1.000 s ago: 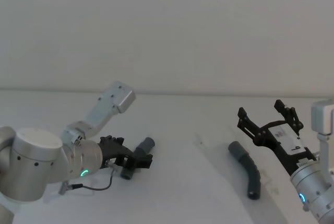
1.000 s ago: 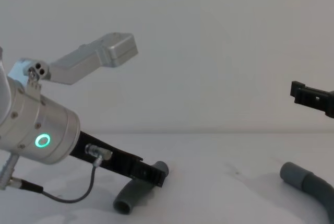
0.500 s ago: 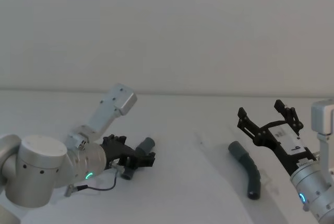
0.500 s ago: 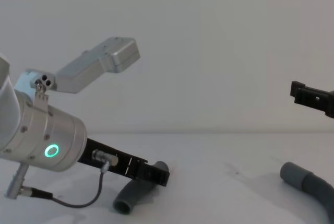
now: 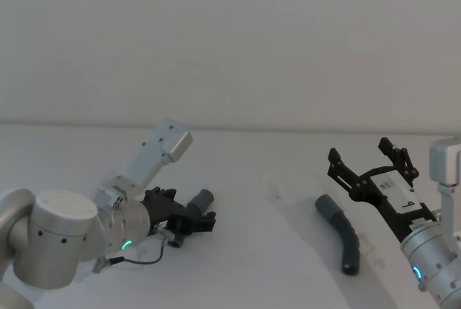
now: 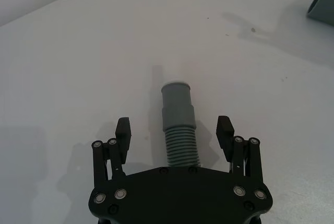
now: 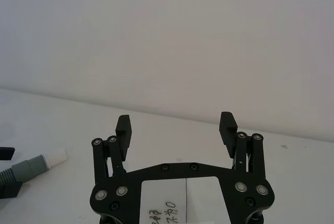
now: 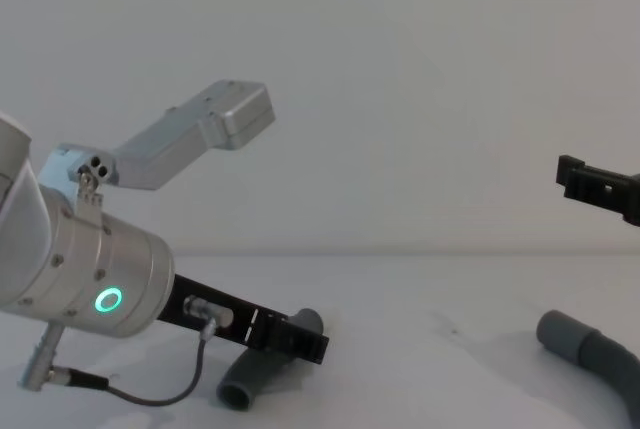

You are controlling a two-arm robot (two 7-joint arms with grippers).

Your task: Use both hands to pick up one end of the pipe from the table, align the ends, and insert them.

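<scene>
The left hose and right hose are both dark grey, ribbed along the body and smooth at the cuffs. The left hose ends in a short white tip. The left gripper and right gripper are black, dotted with small silver screw heads. The right one bears a white label with dark handwriting. The left wrist is silver with a green ring light. The right wrist is silver too, its light bluer. The table is plain white and the wall pale grey.
</scene>
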